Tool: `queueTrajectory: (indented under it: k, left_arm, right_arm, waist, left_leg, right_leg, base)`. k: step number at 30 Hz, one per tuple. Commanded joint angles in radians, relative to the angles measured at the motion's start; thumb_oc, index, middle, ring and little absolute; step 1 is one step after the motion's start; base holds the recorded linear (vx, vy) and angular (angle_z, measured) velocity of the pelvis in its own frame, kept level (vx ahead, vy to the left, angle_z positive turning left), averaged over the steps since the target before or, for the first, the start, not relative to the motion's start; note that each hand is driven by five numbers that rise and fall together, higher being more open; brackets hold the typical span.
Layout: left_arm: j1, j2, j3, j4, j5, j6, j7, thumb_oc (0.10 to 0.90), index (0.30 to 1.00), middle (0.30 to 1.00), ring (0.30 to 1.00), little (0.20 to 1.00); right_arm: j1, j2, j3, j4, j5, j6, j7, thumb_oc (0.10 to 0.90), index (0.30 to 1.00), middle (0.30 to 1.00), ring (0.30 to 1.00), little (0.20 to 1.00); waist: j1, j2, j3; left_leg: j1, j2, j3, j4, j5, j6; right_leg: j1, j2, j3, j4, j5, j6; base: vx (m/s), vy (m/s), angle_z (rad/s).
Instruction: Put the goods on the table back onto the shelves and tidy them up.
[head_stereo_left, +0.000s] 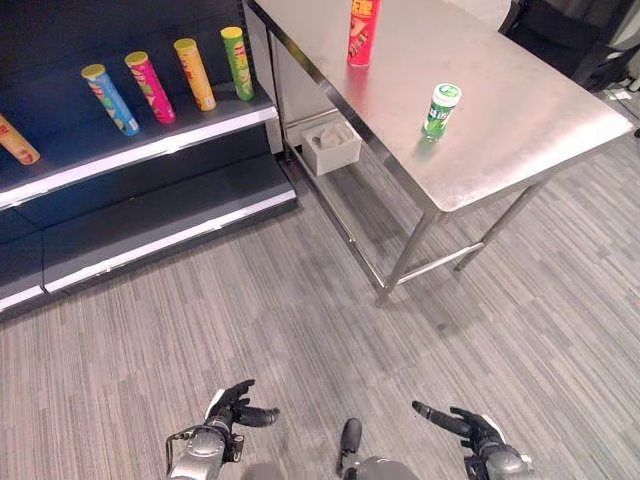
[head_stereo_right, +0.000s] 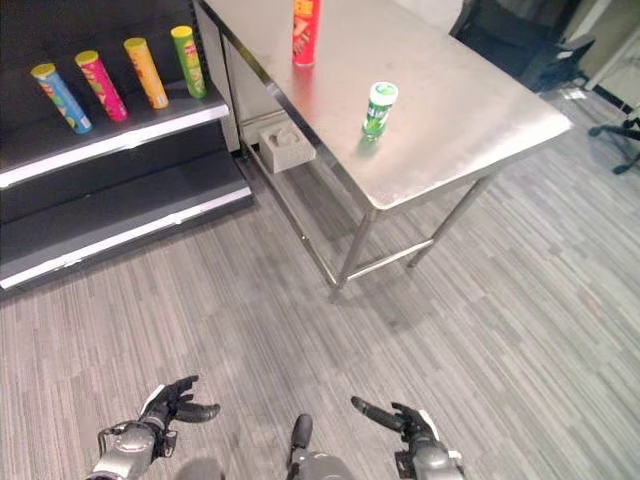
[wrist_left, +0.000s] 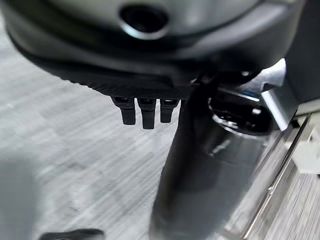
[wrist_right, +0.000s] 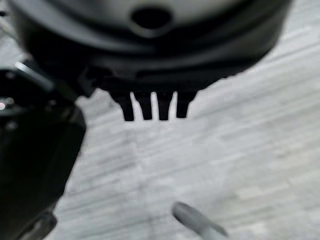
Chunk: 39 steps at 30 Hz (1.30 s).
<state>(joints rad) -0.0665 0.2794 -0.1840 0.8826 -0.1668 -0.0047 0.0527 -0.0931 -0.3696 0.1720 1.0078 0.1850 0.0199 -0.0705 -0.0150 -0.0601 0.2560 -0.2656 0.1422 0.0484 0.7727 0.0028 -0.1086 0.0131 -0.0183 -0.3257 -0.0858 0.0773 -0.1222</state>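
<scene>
A green canister with a white lid (head_stereo_left: 440, 110) stands on the steel table (head_stereo_left: 520, 130) near its front edge. A tall red tube (head_stereo_left: 363, 32) stands further back on the same table. Several tubes lean on the dark shelf (head_stereo_left: 150, 150): blue (head_stereo_left: 110, 99), pink (head_stereo_left: 150, 87), orange (head_stereo_left: 194, 73) and green (head_stereo_left: 238, 62). My left hand (head_stereo_left: 238, 410) hangs low over the floor, fingers relaxed and holding nothing. My right hand (head_stereo_left: 465, 425) is low at the right, fingers straight and bare.
A second dark shelf (head_stereo_left: 150, 235) lies below the first. A small grey box (head_stereo_left: 330, 145) sits on the floor under the table's back end. Table legs (head_stereo_left: 405, 255) and a crossbar stand ahead. A dark chair (head_stereo_right: 520, 40) is at the far right.
</scene>
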Motion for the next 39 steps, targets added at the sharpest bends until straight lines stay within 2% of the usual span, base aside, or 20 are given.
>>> queueTrajectory:
  k: [1,2,4,5,6,8,12,15,16,17,18,19,20,22,23,25,26,32,38,39]
  left_arm:
    - [-0.010,0.046,-0.042,-0.051,-0.002,-0.035,0.002,0.800,0.900,0.900,0.900,0.900]
    - [-0.010,0.046,-0.042,-0.051,-0.002,-0.035,0.002,0.800,0.900,0.900,0.900,0.900]
    - [-0.009,0.045,-0.049,-0.052,0.006,-0.034,0.001,0.800,0.900,0.900,0.900,0.900]
    - [-0.004,0.046,-0.052,-0.043,0.017,-0.032,0.003,0.800,0.900,0.900,0.900,0.900]
    - [-0.002,0.046,-0.055,-0.048,0.022,-0.033,0.002,0.800,0.900,0.900,0.900,0.900]
    - [0.002,0.047,-0.053,-0.039,0.026,-0.035,0.001,0.800,0.900,0.900,0.900,0.900]
    - [0.003,0.058,-0.034,0.011,0.035,-0.032,0.003,0.800,0.900,0.900,0.900,0.900]
    - [0.002,0.070,-0.016,0.026,0.031,-0.024,0.009,0.800,0.900,0.900,0.900,0.900]
    - [0.000,0.071,-0.009,0.035,0.031,-0.023,0.012,0.800,0.900,0.900,0.900,0.900]
    - [0.000,0.071,-0.009,0.035,0.031,-0.023,0.012,0.800,0.900,0.900,0.900,0.900]
    - [-0.005,0.077,-0.005,0.053,0.032,-0.025,0.019,0.800,0.900,0.900,0.900,0.900]
    - [-0.006,0.081,-0.004,0.065,0.036,-0.024,0.022,0.800,0.900,0.900,0.900,0.900]
    - [-0.010,0.082,0.001,0.072,0.033,-0.025,0.025,0.800,0.900,0.900,0.900,0.900]
    - [-0.022,0.084,-0.007,0.069,0.027,-0.032,0.027,0.800,0.900,0.900,0.900,0.900]
    - [-0.022,0.084,-0.007,0.069,0.027,-0.032,0.027,0.800,0.900,0.900,0.900,0.900]
    - [-0.037,0.090,-0.019,0.096,0.038,-0.025,0.028,0.800,0.900,0.900,0.900,0.900]
    - [-0.028,0.087,-0.030,0.081,0.054,-0.029,0.021,0.800,0.900,0.900,0.900,0.900]
    - [0.005,0.070,-0.025,0.062,0.050,-0.028,0.013,0.800,0.900,0.900,0.900,0.900]
    - [0.069,0.060,0.028,0.023,0.064,-0.025,0.013,0.800,0.900,0.900,0.900,0.900]
    - [0.069,0.059,0.026,0.023,0.064,-0.025,0.013,0.800,0.900,0.900,0.900,0.900]
  right_arm:
    - [0.054,-0.051,0.006,-0.019,0.034,-0.021,-0.020,0.800,0.900,0.900,0.900,0.900]
    - [0.054,-0.051,0.006,-0.019,0.034,-0.021,-0.020,0.800,0.900,0.900,0.900,0.900]
    - [0.050,-0.051,0.010,-0.019,0.027,-0.024,-0.025,0.800,0.900,0.900,0.900,0.900]
    - [0.051,-0.046,0.011,-0.014,0.018,-0.021,-0.024,0.800,0.900,0.900,0.900,0.900]
    - [0.059,-0.043,0.010,-0.017,0.015,-0.024,-0.023,0.800,0.900,0.900,0.900,0.900]
    - [0.062,-0.035,0.009,-0.011,0.009,-0.020,-0.021,0.800,0.900,0.900,0.900,0.900]
    - [0.053,-0.007,0.002,0.041,-0.011,-0.005,-0.013,0.800,0.900,0.900,0.900,0.900]
    - [0.046,0.001,-0.010,0.048,-0.014,-0.003,-0.013,0.800,0.900,0.900,0.900,0.900]
    - [0.043,0.003,-0.011,0.050,-0.016,-0.001,-0.014,0.800,0.900,0.900,0.900,0.900]
    - [0.043,0.003,-0.011,0.050,-0.016,-0.001,-0.014,0.800,0.900,0.900,0.900,0.900]
    - [0.042,0.007,-0.013,0.057,-0.015,-0.002,-0.018,0.800,0.900,0.900,0.900,0.900]
    - [0.044,0.012,-0.011,0.067,-0.016,-0.001,-0.020,0.800,0.900,0.900,0.900,0.900]
    - [0.045,0.014,-0.012,0.074,-0.017,0.002,-0.022,0.800,0.900,0.900,0.900,0.900]
    - [0.043,0.011,-0.016,0.095,-0.021,0.006,-0.023,0.800,0.900,0.900,0.900,0.900]
    - [0.043,0.011,-0.016,0.095,-0.021,0.006,-0.023,0.800,0.900,0.900,0.900,0.900]
    - [0.041,0.009,-0.016,0.127,-0.023,0.012,-0.026,0.800,0.900,0.900,0.900,0.900]
    - [0.058,0.014,-0.022,0.125,-0.021,0.016,-0.017,0.800,0.900,0.900,0.900,0.900]
    - [0.094,-0.013,-0.089,0.074,0.019,0.005,-0.048,0.800,0.900,0.900,0.900,0.900]
    - [0.171,-0.134,-0.352,-0.210,0.076,-0.040,-0.166,0.800,0.900,0.900,0.900,0.900]
    - [0.176,-0.134,-0.355,-0.215,0.075,-0.038,-0.166,0.800,0.900,0.900,0.900,0.900]
  waist:
    - [0.027,0.023,0.014]
    - [0.026,0.021,0.013]
    - [0.055,0.048,0.010]
    - [0.055,0.062,-0.003]
    - [0.051,0.067,-0.006]
    - [0.044,0.065,-0.021]
    - [0.051,0.058,-0.041]
    - [0.055,0.060,-0.025]
    - [0.051,0.059,-0.012]
    - [0.051,0.059,-0.012]
    - [0.042,0.062,0.006]
    - [0.042,0.062,0.010]
    - [0.043,0.061,0.008]
    - [0.037,0.050,0.006]
    - [0.035,0.052,0.007]
    - [0.020,0.038,0.009]
    - [0.017,0.020,-0.008]
    - [-0.002,0.021,-0.048]
    - [-0.027,0.035,-0.080]
    - [-0.026,0.037,-0.079]
  left_leg:
    - [0.090,-0.051,0.051,-0.571,0.012,0.038]
    - [0.091,-0.054,0.051,-0.578,0.018,0.038]
    - [0.069,-0.075,-0.032,-0.738,0.122,0.017]
    - [0.088,-0.072,-0.031,-0.814,0.134,0.012]
    - [0.107,-0.073,-0.030,-0.811,0.136,0.017]
    - [0.143,-0.087,-0.028,-0.827,0.122,0.025]
    - [0.213,-0.112,0.040,-0.848,0.080,0.059]
    - [0.240,-0.123,0.072,-0.845,0.048,0.089]
    - [0.252,-0.127,0.083,-0.846,0.043,0.100]
    - [0.252,-0.127,0.083,-0.846,0.043,0.100]
    - [0.270,-0.126,0.096,-0.852,0.037,0.111]
    - [0.280,-0.125,0.104,-0.858,0.030,0.113]
    - [0.290,-0.123,0.108,-0.860,0.019,0.109]
    - [0.299,-0.119,0.102,-0.860,0.004,0.092]
    - [0.301,-0.117,0.099,-0.860,0.004,0.092]
    - [0.311,-0.122,0.090,-0.860,-0.012,0.082]
    - [0.317,-0.129,0.079,-0.860,-0.013,0.080]
    - [0.346,-0.091,0.064,-0.859,-0.015,0.053]
    - [0.386,-0.055,0.074,-0.860,-0.029,0.031]
    - [0.387,-0.055,0.074,-0.860,-0.030,0.030]
  right_leg:
    - [0.012,-0.066,0.065,-0.001,-0.042,0.218]
    - [0.010,-0.068,0.064,-0.001,-0.042,0.218]
    - [0.044,-0.042,0.086,-0.001,-0.065,0.220]
    - [0.063,-0.032,0.095,-0.001,-0.083,0.223]
    - [0.070,-0.033,0.096,-0.001,-0.084,0.225]
    - [0.074,-0.049,0.110,-0.001,-0.081,0.230]
    - [0.047,-0.105,0.154,0.079,-0.088,0.262]
    - [-0.037,-0.134,0.170,0.251,-0.090,0.288]
    - [-0.068,-0.144,0.172,0.313,-0.069,0.299]
    - [-0.068,-0.144,0.172,0.313,-0.069,0.299]
    - [-0.124,-0.156,0.177,0.413,-0.035,0.309]
    - [-0.153,-0.170,0.177,0.448,-0.025,0.308]
    - [-0.160,-0.191,0.160,0.426,-0.023,0.307]
    - [-0.149,-0.223,0.115,0.254,0.001,0.305]
    - [-0.143,-0.221,0.111,0.247,0.004,0.305]
    - [-0.152,-0.211,0.122,0.121,0.036,0.316]
    - [-0.120,-0.202,0.154,0.059,0.049,0.325]
    - [-0.044,-0.174,0.133,0.017,0.055,0.316]
    - [0.013,-0.154,0.107,-0.001,0.025,0.312]
    - [0.015,-0.153,0.106,-0.001,0.025,0.312]
  base:
    - [0.23,0.101,0.10]
    - [0.24,0.133,0.01]
    - [0.24,0.123,-0.58]
    - [0.26,0.152,-0.68]
    - [0.24,0.171,-0.50]
    - [0.17,0.210,-0.65]
    - [0.12,0.245,-0.39]
    - [0.03,0.195,-0.47]
    - [0.00,0.111,-0.28]
    - [-0.02,0.122,-0.22]
    - [-0.01,0.104,-0.12]
    - [0.02,0.104,-0.05]
    - [0.10,-0.034,-0.06]
    - [0.12,-0.112,-0.12]
    - [0.08,-0.095,-0.07]
    - [0.14,-0.133,0.05]
    - [0.14,-0.124,0.14]
    - [0.13,-0.134,0.34]
    - [0.11,-0.058,0.03]
    - [0.09,-0.014,0.10]
